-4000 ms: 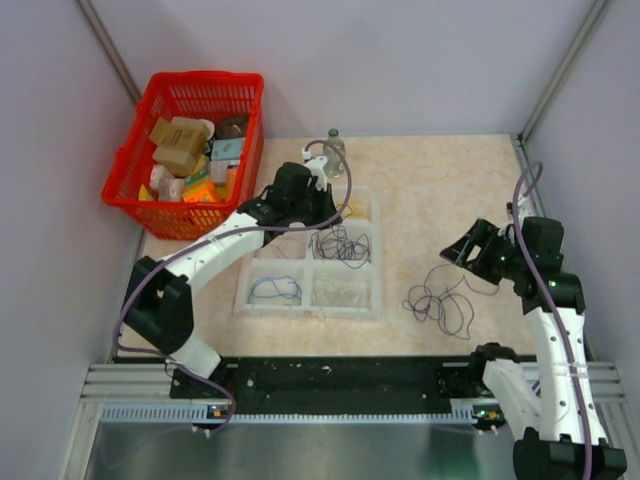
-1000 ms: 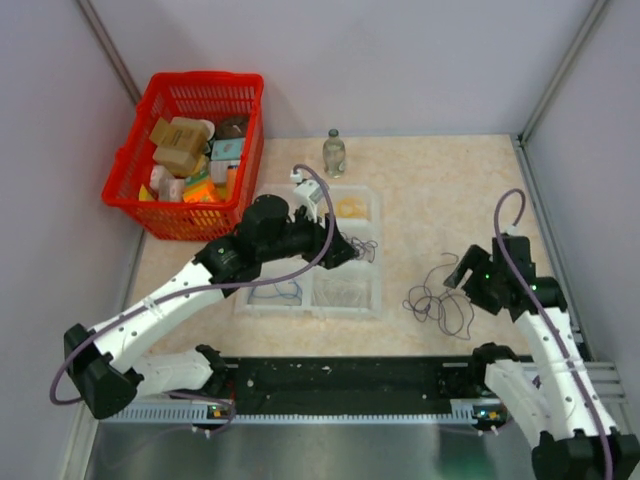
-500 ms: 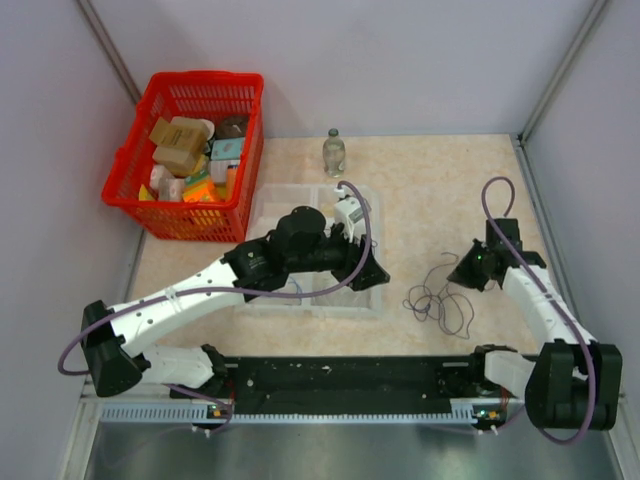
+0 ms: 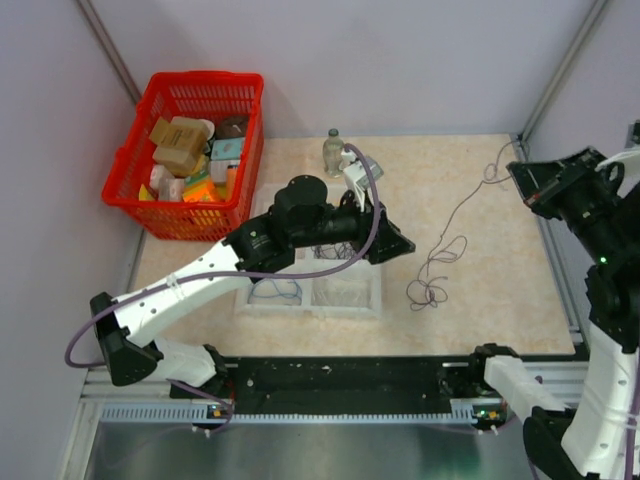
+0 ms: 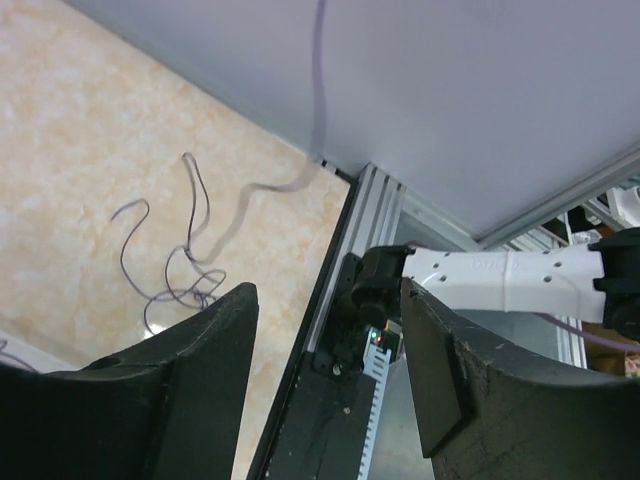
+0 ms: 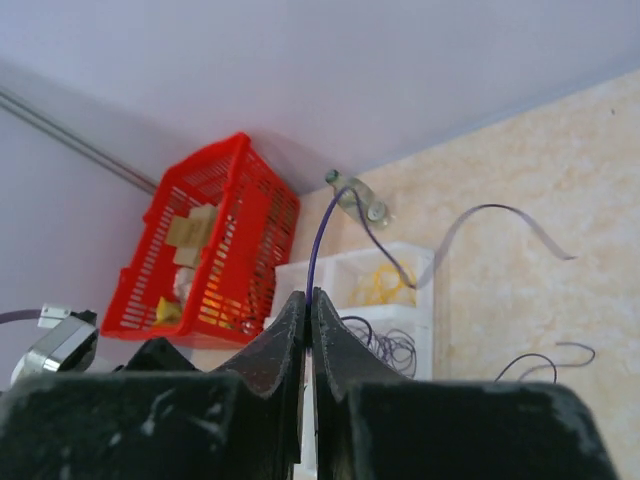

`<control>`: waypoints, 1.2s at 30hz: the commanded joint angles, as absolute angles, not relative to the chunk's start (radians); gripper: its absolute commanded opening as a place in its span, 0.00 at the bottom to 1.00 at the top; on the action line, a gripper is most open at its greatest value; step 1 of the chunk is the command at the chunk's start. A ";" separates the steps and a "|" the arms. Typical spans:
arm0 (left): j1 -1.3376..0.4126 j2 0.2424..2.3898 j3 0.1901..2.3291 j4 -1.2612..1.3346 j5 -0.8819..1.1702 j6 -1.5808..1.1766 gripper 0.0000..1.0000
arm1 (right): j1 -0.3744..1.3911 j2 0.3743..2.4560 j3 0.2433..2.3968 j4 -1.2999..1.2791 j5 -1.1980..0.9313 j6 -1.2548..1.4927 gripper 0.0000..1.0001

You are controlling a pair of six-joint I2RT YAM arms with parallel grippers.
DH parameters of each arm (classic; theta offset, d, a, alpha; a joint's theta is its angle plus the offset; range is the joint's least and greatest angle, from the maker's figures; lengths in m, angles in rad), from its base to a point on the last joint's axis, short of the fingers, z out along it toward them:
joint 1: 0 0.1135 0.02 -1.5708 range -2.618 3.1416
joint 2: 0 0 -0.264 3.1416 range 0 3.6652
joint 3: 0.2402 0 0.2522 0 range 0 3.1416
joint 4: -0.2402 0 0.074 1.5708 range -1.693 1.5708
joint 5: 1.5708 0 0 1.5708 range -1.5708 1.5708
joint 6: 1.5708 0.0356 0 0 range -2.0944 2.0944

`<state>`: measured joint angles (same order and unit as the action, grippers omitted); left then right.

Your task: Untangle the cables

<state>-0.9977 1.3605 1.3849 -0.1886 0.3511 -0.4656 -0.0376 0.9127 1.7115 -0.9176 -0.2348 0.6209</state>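
Left wall: plain pale lilac panel, and a metal post (image 4: 110, 50) slants up the far-L corner.
Basket: red basket (image 4: 135, 165) sits in the far-L corner of the table, packed w/ small boxes & packs.
Near edge: alu rail (image 4: 330, 410) w/ a black strip runs the full width, both arm bases bolted on it.
Table: beige marbled top (image 4: 470, 160), matte, lit evenly.
Tray: clear compartment tray (image 4: 372, 300) lies centre-L. There's a blue wire loop (image 4: 275, 291) in its near-L cell, a yellowish coil (image 6: 378, 286) in a far cell and dark loops (image 6: 385, 350) in the cell next to that.
Bottle: small glass bottle (image 4: 333, 152) stands upright just behind the tray.
L arm: stretches across the tray, w/ the left gripper (image 4: 398, 244) out past the tray's R edge. Fingers are apart, nothing between them. Wrist cam looks through the gap at table & rail.
Cables: the cables (image 4: 430, 288) are a loose dark purple bunch on bare table, between tray and R arm, just R of the left gripper.
Strand: one purple strand (image 4: 462, 210) climbs from the bunch toward the far-R.
R arm: right gripper (image 4: 522, 185) is up high by the R wall, fingers pressed together on that strand. Wrist cam shows it coming out from between the tips.
Right wall: same lilac panel, w/ a metal post (image 4: 565, 70) slanting in the far-R corner.
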 commanded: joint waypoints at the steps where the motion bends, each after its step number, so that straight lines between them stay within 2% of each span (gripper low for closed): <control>1: -0.999 1.316 1.456 -0.072 0.353 -0.462 0.64 | -0.043 0.974 1.827 -1.008 -0.258 0.597 0.00; 6: -0.997 1.295 1.468 -0.019 0.337 -0.453 0.67 | -0.043 1.031 1.925 -0.979 -0.357 0.662 0.00; 11: -0.996 1.396 1.598 0.021 0.422 -0.462 0.68 | -0.043 1.097 2.033 -0.936 -0.498 0.788 0.00; 15: -0.997 1.498 1.716 0.029 0.433 -0.471 0.76 | -0.044 1.056 1.942 -0.841 -0.564 0.889 0.00; 16: -0.997 1.521 1.742 0.028 0.439 -0.471 0.85 | -0.043 1.042 1.910 -0.810 -0.580 0.919 0.00; 17: -0.997 1.549 1.774 0.018 0.442 -0.474 0.87 | -0.043 1.025 1.876 -0.773 -0.606 0.952 0.00; 22: -0.997 1.638 1.873 -0.051 0.403 -0.465 0.89 | -0.043 0.989 1.807 -0.684 -0.669 1.037 0.00; 24: -0.997 1.651 1.881 -0.040 0.413 -0.469 0.81 | -0.044 0.977 1.799 -0.672 -0.669 1.049 0.00; 26: -0.997 1.660 1.890 -0.038 0.423 -0.472 0.66 | -0.043 0.970 1.796 -0.666 -0.667 1.052 0.00; 29: -0.997 1.655 1.884 -0.060 0.420 -0.457 0.40 | -0.043 0.962 1.772 -0.663 -0.676 1.049 0.00; 32: -0.997 1.628 1.868 -0.093 0.396 -0.427 0.03 | -0.043 0.945 1.723 -0.664 -0.669 1.023 0.00; 35: -0.997 1.562 1.833 -0.130 0.350 -0.376 0.00 | -0.043 0.917 1.646 -0.673 -0.661 0.942 0.00; 36: -0.996 1.543 1.832 -0.149 0.324 -0.353 0.00 | -0.043 0.905 1.616 -0.675 -0.660 0.905 0.07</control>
<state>-0.9977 1.6604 1.8328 -0.1249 0.3878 -0.4309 -0.0380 0.9314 1.7004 -0.6968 -0.6567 1.0061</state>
